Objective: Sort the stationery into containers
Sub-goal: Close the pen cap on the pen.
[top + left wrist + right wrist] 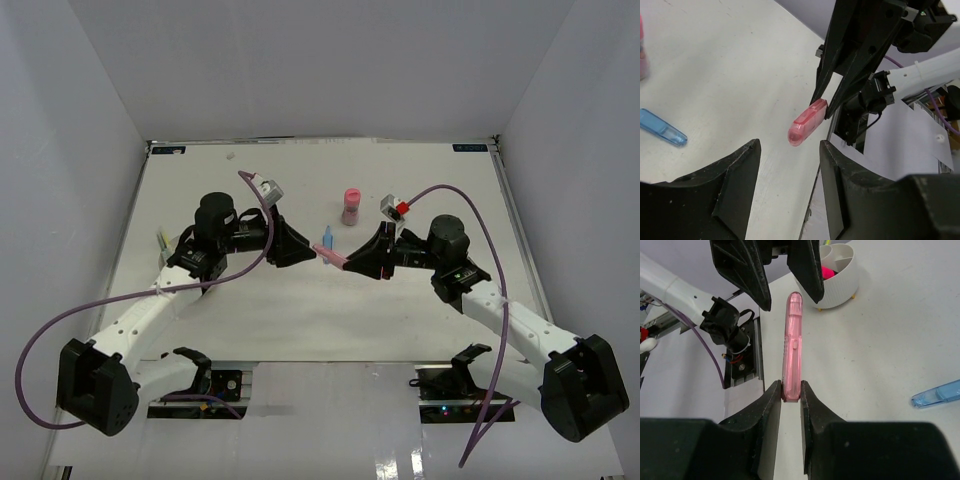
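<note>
My right gripper (pixel 358 263) is shut on the end of a translucent pink highlighter (pixel 333 260) and holds it level above the table, pointing at my left gripper (pixel 305 252). In the right wrist view the pads (pixel 774 400) clamp the highlighter (pixel 792 340), and its tip lies just short of the left jaws. My left gripper (pixel 790 170) is open and empty, with the highlighter's tip (pixel 807 122) just ahead of its gap. A white cup (pixel 840 280) with pink and other items in it stands behind the left gripper. In the top view my left arm hides the cup.
A blue translucent highlighter lies on the table just beyond the grippers and also shows in the left wrist view (pixel 662 128). A pink stubby cylinder (pixel 351 205) stands farther back. White walls enclose the table on three sides.
</note>
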